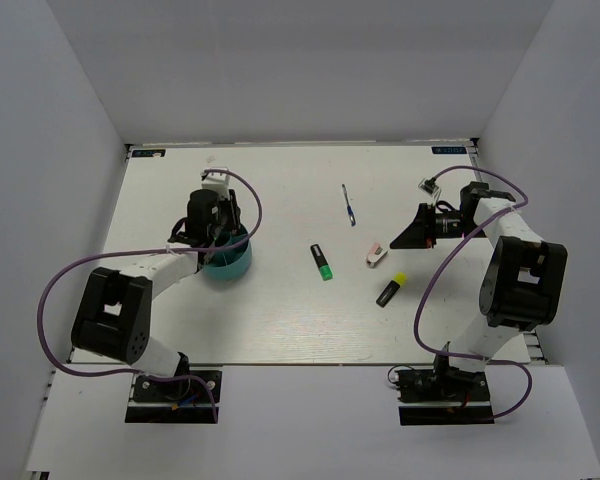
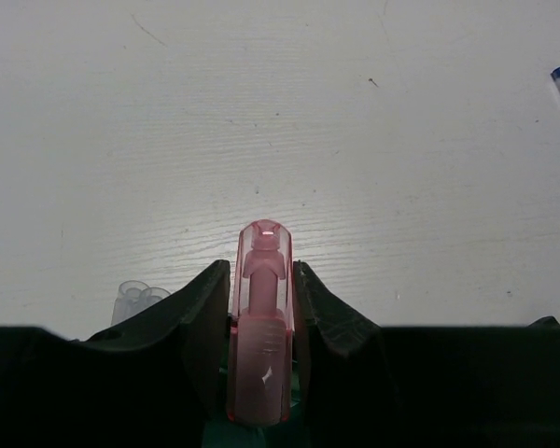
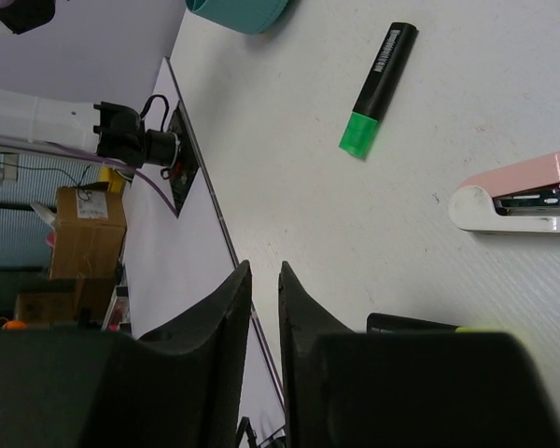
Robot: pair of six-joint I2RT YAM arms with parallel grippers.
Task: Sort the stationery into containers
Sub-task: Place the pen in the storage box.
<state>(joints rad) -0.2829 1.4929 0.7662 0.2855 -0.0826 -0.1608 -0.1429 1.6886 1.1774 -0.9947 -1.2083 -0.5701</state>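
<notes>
The left jaws grip the eraser. It sits pinched between the two fingers with its long axis running along them, and its tip pokes out past their ends. From above, this arm hangs over the organiser, which stands toward the left edge of the desk, about halfway back. A sliver of teal shows under the eraser at the bottom of the left wrist view, so the container seems to lie right beneath the grip. Which compartment is under it cannot be told, as the wrist covers the organiser's inside. The drop probably turns on that one point — whether an open compartment, and not a divider or the rim, lies in line with the eraser's axis.

The right jaws are closed to a thin slit with nothing between them, and they hover toward the right edge. The yellow highlighter lies just beside them on the near side, half hidden under the wrist in its own view. The white-pink piece is close by. The green highlighter lies further toward mid-desk, with its long axis running roughly near to far. The pen lies further back — all four are nearer the right arm.
</notes>
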